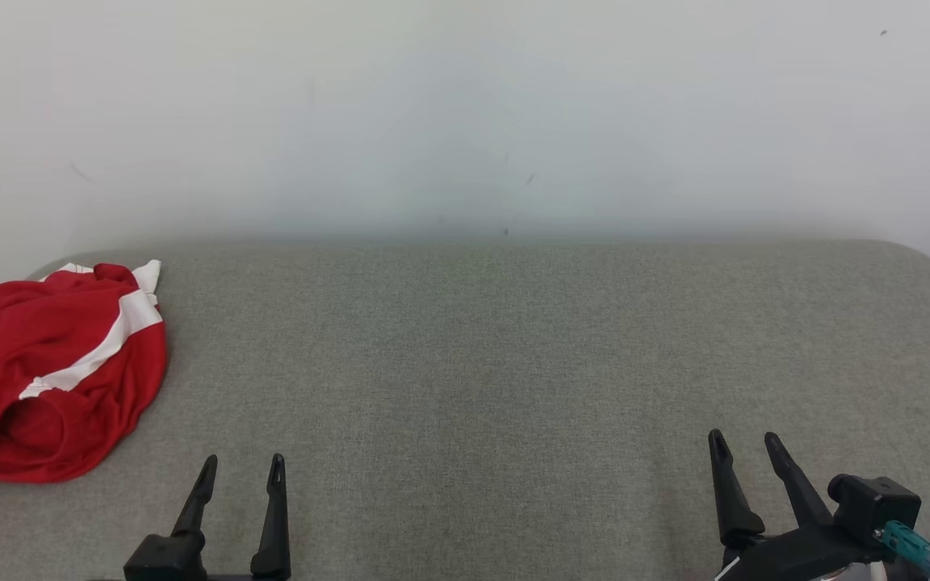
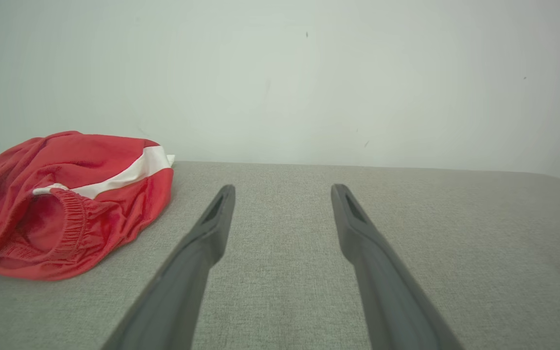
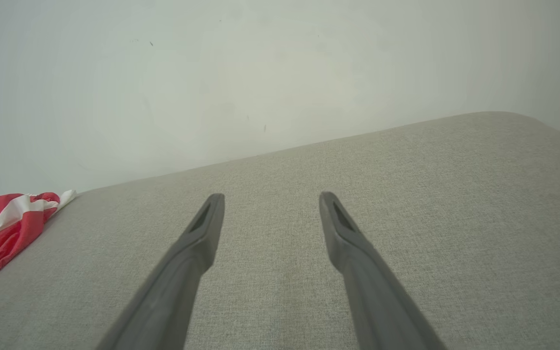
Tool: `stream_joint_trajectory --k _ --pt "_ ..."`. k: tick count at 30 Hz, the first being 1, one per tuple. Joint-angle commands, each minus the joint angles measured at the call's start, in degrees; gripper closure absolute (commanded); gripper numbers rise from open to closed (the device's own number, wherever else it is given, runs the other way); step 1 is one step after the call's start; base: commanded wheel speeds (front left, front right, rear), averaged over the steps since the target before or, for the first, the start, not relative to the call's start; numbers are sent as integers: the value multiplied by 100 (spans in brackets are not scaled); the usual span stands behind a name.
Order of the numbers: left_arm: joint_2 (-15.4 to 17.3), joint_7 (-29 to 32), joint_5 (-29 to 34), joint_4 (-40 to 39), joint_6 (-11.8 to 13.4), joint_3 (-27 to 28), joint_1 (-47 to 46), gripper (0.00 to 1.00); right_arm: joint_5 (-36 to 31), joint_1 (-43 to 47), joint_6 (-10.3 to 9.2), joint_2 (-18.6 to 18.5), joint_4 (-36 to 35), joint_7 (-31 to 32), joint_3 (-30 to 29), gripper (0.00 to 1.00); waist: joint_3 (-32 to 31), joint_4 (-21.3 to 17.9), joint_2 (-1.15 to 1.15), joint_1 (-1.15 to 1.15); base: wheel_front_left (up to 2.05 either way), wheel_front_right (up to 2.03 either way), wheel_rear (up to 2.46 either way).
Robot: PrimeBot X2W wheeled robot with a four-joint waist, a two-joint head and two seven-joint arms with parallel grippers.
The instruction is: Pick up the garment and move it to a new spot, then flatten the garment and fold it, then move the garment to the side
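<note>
- Head view: red garment [image 1: 53, 371] with a white stripe lay crumpled at the bench's [image 1: 513, 363] far-left end, forward-left of the left fingers [image 1: 274, 516]; no clear long axis.
- Left arm was nearer; right fingers [image 1: 727, 484] well apart from it.
- Both finger pairs spread wide, holding nothing.
- No readable label or writing.

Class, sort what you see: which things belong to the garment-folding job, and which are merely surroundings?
Job: red shorts with white stripe; left gripper; right gripper, both with fingers apart.
Surroundings: grey fabric surface; white wall.
</note>
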Motion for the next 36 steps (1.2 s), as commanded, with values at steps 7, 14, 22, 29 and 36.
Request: stream_joint_trajectory --k 7,14,22,29,36 --pt "40 -128 292 12 20 -66 106 0 -322 105 19 -21 -73 9 35 0 -43 4 0 0 0 0 0" --pt "72 -222 512 56 66 -129 131 0 -587 124 21 -22 -80 -22 61 0 -75 13 0 0 0 0 0" --pt "42 -190 344 99 74 -111 77 0 -502 122 21 -21 -59 -15 55 0 -68 42 0 0 0 0 0" --pt "-14 -177 135 66 60 -33 85 0 -464 126 21 -21 -44 -34 58 0 -60 75 0 0 0 0 0" --pt "-13 -160 -137 -4 57 133 67 0 -350 174 21 -19 -43 -61 86 0 -37 262 0 0 0 0 0"
